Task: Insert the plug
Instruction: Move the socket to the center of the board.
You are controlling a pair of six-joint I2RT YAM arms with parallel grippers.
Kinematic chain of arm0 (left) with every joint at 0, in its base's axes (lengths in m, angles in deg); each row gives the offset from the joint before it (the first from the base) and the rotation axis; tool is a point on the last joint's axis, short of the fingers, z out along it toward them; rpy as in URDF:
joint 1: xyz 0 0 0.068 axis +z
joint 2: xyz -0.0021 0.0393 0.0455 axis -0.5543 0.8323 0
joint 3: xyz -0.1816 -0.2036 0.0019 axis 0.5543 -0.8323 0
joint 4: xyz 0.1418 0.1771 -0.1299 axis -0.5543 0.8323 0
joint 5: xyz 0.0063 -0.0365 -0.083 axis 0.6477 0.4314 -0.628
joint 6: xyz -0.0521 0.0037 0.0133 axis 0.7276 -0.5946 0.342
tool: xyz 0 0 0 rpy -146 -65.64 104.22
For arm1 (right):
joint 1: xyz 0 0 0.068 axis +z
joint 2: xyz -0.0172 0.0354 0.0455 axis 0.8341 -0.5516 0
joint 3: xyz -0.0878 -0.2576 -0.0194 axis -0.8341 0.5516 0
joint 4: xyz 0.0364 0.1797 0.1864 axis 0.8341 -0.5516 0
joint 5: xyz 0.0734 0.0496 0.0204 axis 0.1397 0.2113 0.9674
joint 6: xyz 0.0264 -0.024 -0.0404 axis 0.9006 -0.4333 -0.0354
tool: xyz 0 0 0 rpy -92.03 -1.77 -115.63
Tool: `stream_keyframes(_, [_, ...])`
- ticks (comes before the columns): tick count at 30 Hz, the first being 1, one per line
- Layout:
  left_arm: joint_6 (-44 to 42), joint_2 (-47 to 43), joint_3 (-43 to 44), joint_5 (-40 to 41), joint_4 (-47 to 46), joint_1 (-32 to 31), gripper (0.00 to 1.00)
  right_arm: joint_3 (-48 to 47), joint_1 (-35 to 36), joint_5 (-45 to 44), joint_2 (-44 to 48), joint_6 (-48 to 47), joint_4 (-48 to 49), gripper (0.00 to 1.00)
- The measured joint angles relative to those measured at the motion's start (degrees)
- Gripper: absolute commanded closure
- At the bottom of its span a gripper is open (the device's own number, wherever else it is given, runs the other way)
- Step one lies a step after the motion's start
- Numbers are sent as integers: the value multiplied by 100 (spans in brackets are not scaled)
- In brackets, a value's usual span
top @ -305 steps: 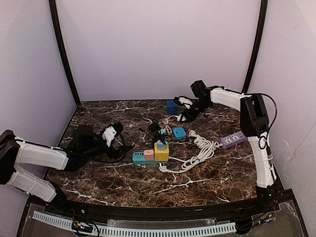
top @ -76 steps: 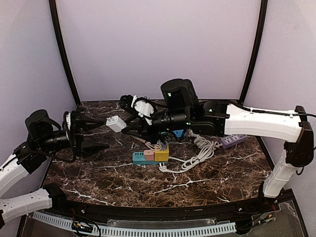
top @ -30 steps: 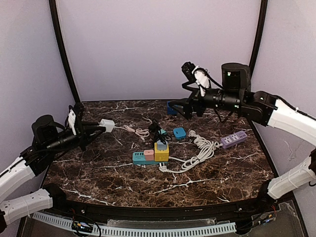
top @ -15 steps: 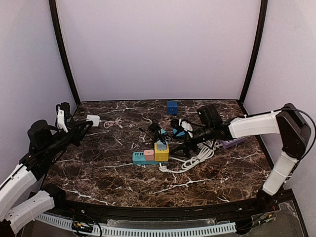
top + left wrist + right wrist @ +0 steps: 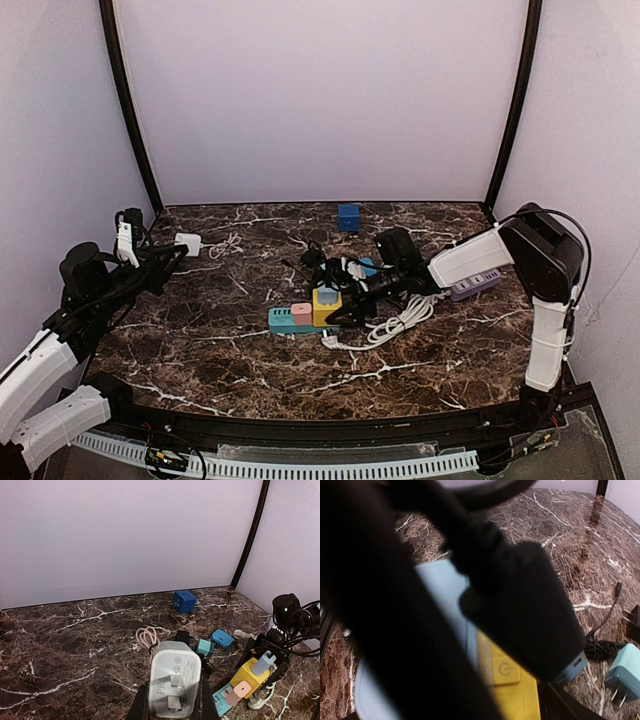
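While pinched across its sides by the left gripper (image 5: pixel 172 706), near the desk's far left corner: white charger (image 5: pixel 174 672). Probably light, rigid, slippery; prongs (image 5: pixel 176 681) best left clear. Right gripper (image 5: pixel 345 288) at the mid-desk power strip (image 5: pixel 285 321), opening unreadable.

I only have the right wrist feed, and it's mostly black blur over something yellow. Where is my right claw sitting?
Observer: The right claw is low at the yellow block, which sits on the teal power strip mid-table.
Operator: And the left arm?
Observer: The left claw grips a white charger at the table's far left, well apart from that strip.
Operator: Any other strip around?
Observer: Yes, a purple power strip lies beside the right forearm, toward the right wall.
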Motion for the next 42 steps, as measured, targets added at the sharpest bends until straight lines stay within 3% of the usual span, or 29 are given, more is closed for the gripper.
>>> stream_keyframes(4, [-11,76,-39,-33,-92,13,99,-439,87,151,-369,-197,-57,49])
stream_keyframes(15, [-96,151,-59,-109,-188,52,99,-1762,354,667,-1123,-1147,-988,57])
stream_keyframes(19, [-92,166,-70,-192,-190,63,99,-2428,614,813,-1443,-1676,-1703,49])
stream_keyframes(23, [-31,168,-138,-350,-188,63,99,-2726,789,863,-1565,-1958,-2074,7])
stream_keyframes(24, [-9,168,-155,-428,-184,66,99,-2745,811,863,-1565,-1985,-2157,2])
stream_keyframes(33, [-11,190,50,-1403,-435,66,99,-2361,804,212,-975,-1775,-2251,1])
stream_keyframes(42, [168,341,929,-2662,-907,-22,99,-1163,487,-304,1449,-1628,-2079,1])
